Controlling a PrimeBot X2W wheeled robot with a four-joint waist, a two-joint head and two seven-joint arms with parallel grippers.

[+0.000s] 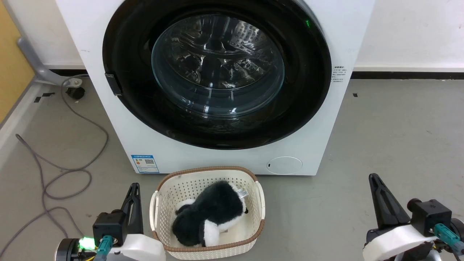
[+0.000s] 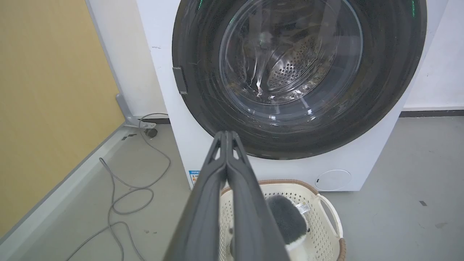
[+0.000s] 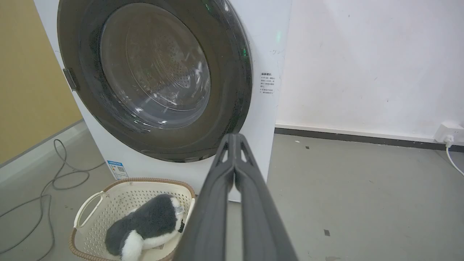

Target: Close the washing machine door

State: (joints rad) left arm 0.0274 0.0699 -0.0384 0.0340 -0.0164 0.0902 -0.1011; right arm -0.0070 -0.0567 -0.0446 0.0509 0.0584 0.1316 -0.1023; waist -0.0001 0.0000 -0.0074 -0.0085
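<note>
The washing machine [image 1: 326, 119] is a big white front loader standing straight ahead. Its door [image 1: 308, 94], a wide glossy black rim around a clear bulging window, lies flat against the machine's front and looks shut, with the handle tab at its left edge. The same door [image 2: 391, 90] fills the upper left wrist view and also shows in the right wrist view [image 3: 232, 108]. My left gripper [image 1: 135, 185] sits low at the left, shut and holding nothing [image 2: 226, 133]. My right gripper [image 1: 373, 177] sits low at the right, also shut and holding nothing [image 3: 235, 136]. Both are well short of the machine.
A cream basket [image 1: 258, 212] with a black-and-white plush toy [image 1: 208, 215] stands on the grey floor in front of the machine, between my grippers. Grey cables [image 1: 69, 170] loop on the floor at the left. A yellow wall panel [image 2: 47, 101] bounds the left side.
</note>
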